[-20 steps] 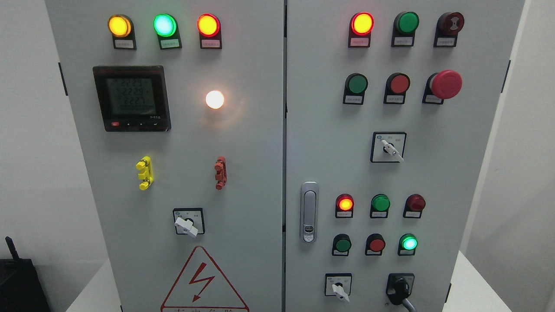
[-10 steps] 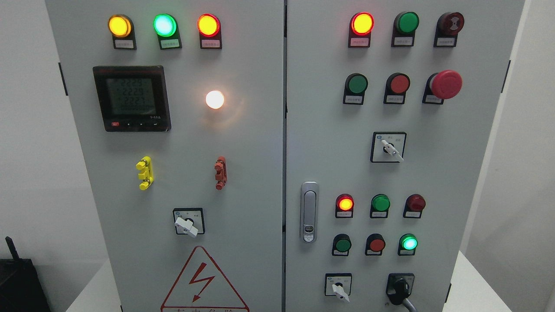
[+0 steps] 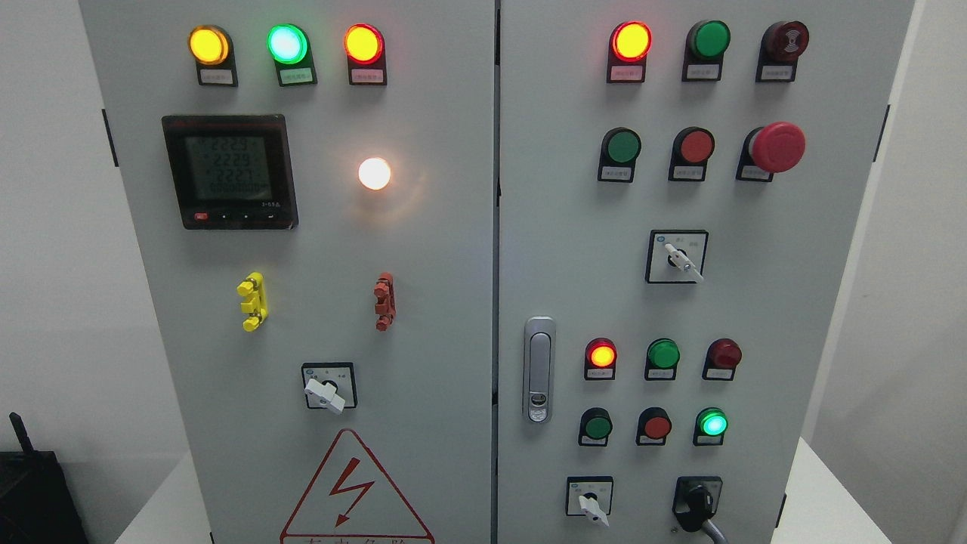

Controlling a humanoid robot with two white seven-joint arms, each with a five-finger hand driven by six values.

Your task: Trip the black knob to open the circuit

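Nothing on the cabinet (image 3: pixel 423 249) has shifted since the earlier frames; only the digits on the meter (image 3: pixel 229 171) at the left door's upper left flicker. Neither robot hand is in view, so whether their fingers are apart or closed cannot be told. Judged from this, the task stands at its very start: the reach has not begun. Next, a hand must come up to the right door's lower right corner, where the black knob (image 3: pixel 696 502) sits just right of a white selector switch (image 3: pixel 590 502). It is a dark lever on a square black plate, pointing down and right, partly cut by the picture's bottom edge.
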